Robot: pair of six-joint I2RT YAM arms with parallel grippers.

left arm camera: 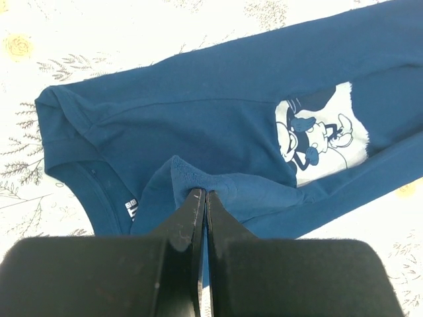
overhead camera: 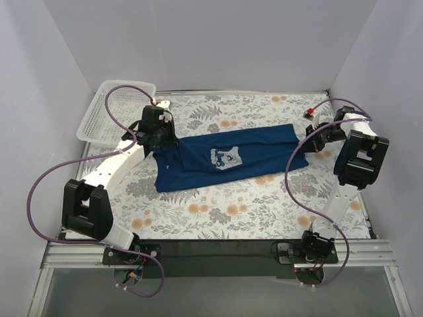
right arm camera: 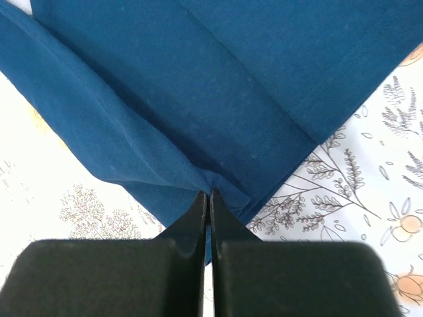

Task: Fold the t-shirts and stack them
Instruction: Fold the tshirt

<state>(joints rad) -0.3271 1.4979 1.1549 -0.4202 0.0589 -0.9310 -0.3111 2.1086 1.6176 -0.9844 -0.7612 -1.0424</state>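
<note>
A dark navy-blue t-shirt (overhead camera: pixel 231 152) with a light grey cartoon print (overhead camera: pixel 223 158) lies stretched across the floral table, partly folded lengthwise. My left gripper (overhead camera: pixel 160 140) is shut on a fold of its fabric near the collar end; in the left wrist view the gripper (left arm camera: pixel 202 193) pinches that bunched fold, the t-shirt (left arm camera: pixel 198 125) and its print (left arm camera: pixel 319 134) beyond. My right gripper (overhead camera: pixel 309 135) is shut on the hem end; in the right wrist view the gripper (right arm camera: pixel 208 194) clamps a corner of the t-shirt (right arm camera: pixel 198 86).
A white plastic mesh basket (overhead camera: pixel 117 112) stands at the back left corner, just behind the left arm. White walls close in the table on three sides. Purple cables (overhead camera: pixel 39 191) loop off both arms. A small red-topped cable plug sits on the right arm's wrist camera.
</note>
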